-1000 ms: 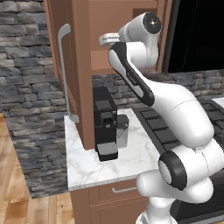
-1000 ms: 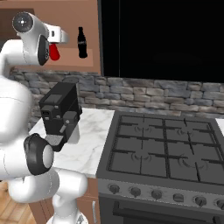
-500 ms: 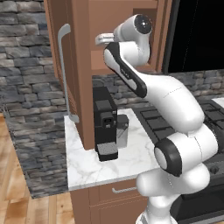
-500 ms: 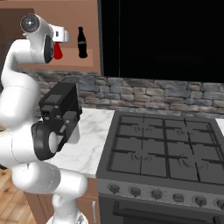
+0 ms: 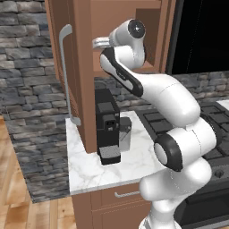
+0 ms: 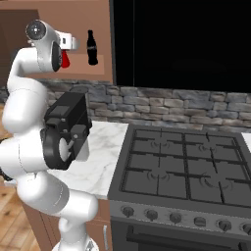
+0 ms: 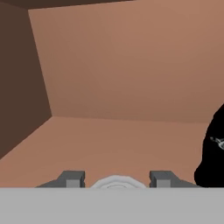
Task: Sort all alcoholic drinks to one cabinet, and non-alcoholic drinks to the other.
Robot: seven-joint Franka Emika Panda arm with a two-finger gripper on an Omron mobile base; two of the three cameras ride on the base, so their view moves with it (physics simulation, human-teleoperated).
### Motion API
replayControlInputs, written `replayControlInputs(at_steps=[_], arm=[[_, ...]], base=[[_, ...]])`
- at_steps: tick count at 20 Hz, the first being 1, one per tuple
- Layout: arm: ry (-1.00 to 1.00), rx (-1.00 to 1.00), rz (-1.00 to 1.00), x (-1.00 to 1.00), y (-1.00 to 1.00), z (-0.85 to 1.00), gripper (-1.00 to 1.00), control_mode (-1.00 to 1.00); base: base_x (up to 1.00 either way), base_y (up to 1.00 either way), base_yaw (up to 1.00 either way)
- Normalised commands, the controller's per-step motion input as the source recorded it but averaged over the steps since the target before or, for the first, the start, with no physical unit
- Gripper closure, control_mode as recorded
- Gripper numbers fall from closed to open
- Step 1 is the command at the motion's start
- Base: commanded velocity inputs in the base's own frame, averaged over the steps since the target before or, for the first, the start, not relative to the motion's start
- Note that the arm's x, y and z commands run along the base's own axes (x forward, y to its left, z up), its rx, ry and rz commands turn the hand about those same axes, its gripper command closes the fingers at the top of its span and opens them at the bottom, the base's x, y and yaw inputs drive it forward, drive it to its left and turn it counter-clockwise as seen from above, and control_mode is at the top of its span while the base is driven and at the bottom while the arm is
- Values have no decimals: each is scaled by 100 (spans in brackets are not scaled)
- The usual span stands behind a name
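Open brown wall cabinet (image 6: 73, 73): black cola bottle (image 6: 91, 47) stands upright near shelf's right edge, neck up. Gripper (image 7: 117, 180) inside cabinet, jaws clamped on red can (image 6: 64, 59), can's long axis vertical, beside bottle.

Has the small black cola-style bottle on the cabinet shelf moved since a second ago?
No. The small black cola-style bottle stands at the same spot on the brown wooden cabinet shelf, beside the red can in the gripper.

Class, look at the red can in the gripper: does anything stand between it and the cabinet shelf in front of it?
Nothing visible does. The gripper holds the can inside the open cabinet, and the shelf ahead lies bare. The black bottle stands off to one side, out of the can's path.
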Motion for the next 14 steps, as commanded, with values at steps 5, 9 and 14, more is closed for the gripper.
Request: replayControlInputs(at_steps=[5,9,14], arm=[[0,0,0,31,13,-13,100,-100],[0,0,0,33,12,-6,100,-100],[0,0,0,33,19,-2,100,-100]], base=[[0,0,0],[0,0,0],[0,0,0]])
